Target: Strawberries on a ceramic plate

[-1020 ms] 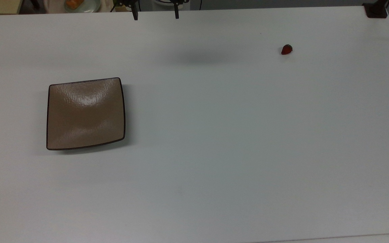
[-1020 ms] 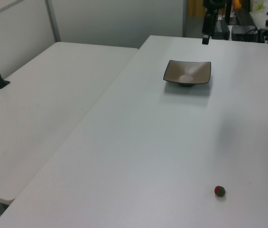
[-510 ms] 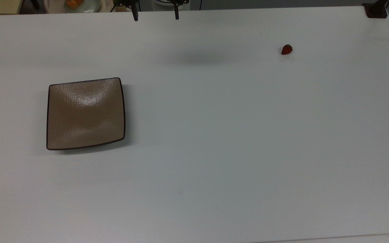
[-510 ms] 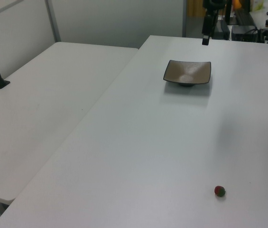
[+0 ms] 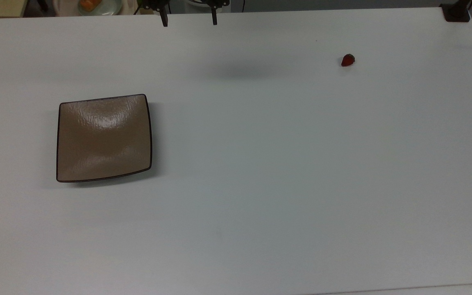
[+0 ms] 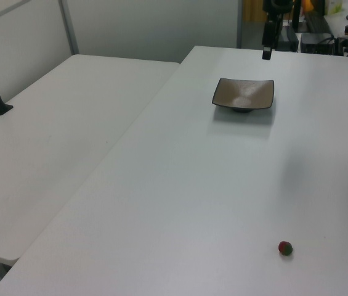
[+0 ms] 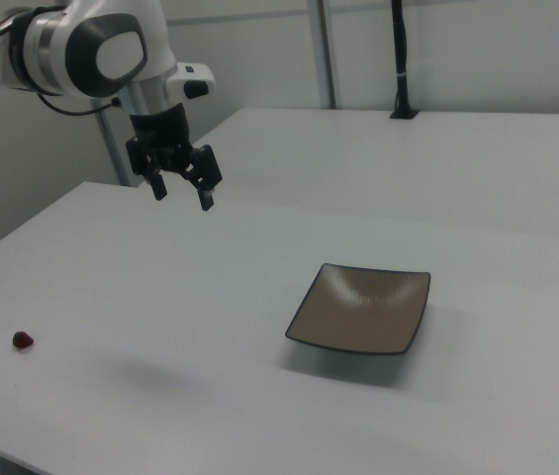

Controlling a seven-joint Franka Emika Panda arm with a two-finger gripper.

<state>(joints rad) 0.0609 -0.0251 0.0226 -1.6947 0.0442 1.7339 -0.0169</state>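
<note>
A small red strawberry [image 5: 347,60] with a dark green cap lies alone on the white table [image 5: 260,164], toward the top view's upper right; I also see the strawberry [image 6: 285,248] low in the left view and the strawberry [image 7: 23,339] at the right view's left edge. The square tan-brown ceramic plate [image 5: 104,137] sits on the top view's left, with nothing on it; the plate [image 7: 362,309] [image 6: 243,94] shows in both side views. My gripper [image 7: 181,191] hangs high above the table, open and holding nothing, far from both. Its fingertips [image 5: 164,21] poke in at the top view's upper edge.
A round pale dish [image 5: 98,5] with orange food sits beyond the table's far edge in the top view. A black post base [image 5: 455,12] stands at the table's upper right corner. A second white table [image 6: 56,142] adjoins in the left view.
</note>
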